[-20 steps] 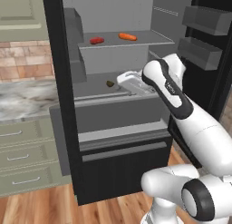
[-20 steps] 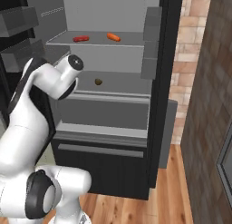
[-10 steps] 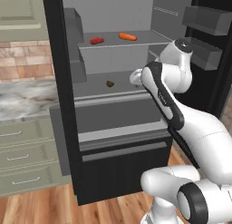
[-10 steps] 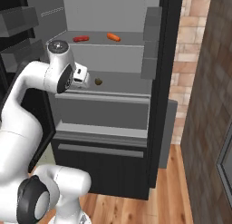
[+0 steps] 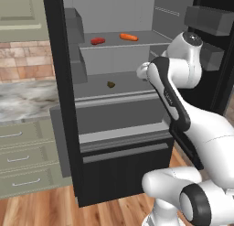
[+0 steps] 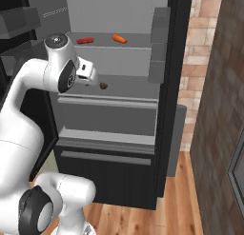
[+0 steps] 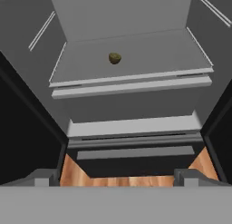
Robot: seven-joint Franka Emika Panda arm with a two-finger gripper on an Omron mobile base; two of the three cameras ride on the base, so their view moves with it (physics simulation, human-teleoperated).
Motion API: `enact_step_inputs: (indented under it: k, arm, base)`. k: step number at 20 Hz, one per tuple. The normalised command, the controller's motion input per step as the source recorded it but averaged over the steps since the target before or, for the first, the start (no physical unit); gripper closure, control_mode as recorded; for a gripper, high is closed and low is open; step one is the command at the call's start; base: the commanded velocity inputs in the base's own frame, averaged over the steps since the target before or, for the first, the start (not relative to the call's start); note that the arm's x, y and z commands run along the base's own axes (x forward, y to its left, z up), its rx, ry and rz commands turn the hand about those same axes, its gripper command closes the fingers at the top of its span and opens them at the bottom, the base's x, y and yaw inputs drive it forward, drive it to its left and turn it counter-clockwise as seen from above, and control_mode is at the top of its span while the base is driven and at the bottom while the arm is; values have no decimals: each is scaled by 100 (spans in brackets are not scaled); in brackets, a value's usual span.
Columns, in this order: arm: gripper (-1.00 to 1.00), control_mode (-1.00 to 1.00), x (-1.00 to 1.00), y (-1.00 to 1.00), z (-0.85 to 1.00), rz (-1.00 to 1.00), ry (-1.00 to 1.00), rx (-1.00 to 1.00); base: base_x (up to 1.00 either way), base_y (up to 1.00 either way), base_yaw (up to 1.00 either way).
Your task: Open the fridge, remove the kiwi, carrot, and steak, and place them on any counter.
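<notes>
Fridge (image 5: 64, 129) stands open with one kiwi (image 7: 114, 58), one carrot (image 5: 129, 37), one steak (image 5: 98, 40); gripper (image 6: 91, 78) jaws spread wide, empty.

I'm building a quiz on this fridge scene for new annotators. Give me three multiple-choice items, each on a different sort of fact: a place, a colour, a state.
1. Where does the kiwi lie?
A. On the shelf below the one with the carrot and steak
B. In a door bin
C. On the counter

2. What colour is the carrot?
A. Green
B. Orange
C. White

3. How does the fridge stand?
A. Both doors shut
B. Doors open, shelves showing
C. Lying on its side

Answers:
1. A: both base views show it alone on the shelf under the steak and the carrot.
2. B: it is a bright orange stick beside the red steak.
3. B: the grey interior and the dark door bins are exposed, and the gripper is open in front of the kiwi's shelf.
</notes>
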Motion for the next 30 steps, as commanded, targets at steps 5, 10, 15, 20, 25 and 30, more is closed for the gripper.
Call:
enact_step_inputs:
  k: [5,10,15,20,25,30]
  arm:
    - [-100,-100,-43,-16,24,2,-15,0]
    - [-100,-100,-38,-11,39,0,-13,0]
    - [-100,-100,-20,-13,33,0,-10,0]
    - [-100,-100,-27,-15,22,0,-8,0]
    - [-100,-100,-22,-8,3,0,0,0]
    - [-100,100,-5,-1,0,0,0,0]
  base:
    - [0,0,0]
    - [0,0,0]
    - [0,0,0]
    - [0,0,0]
    - [0,0,0]
    - [27,0,0]
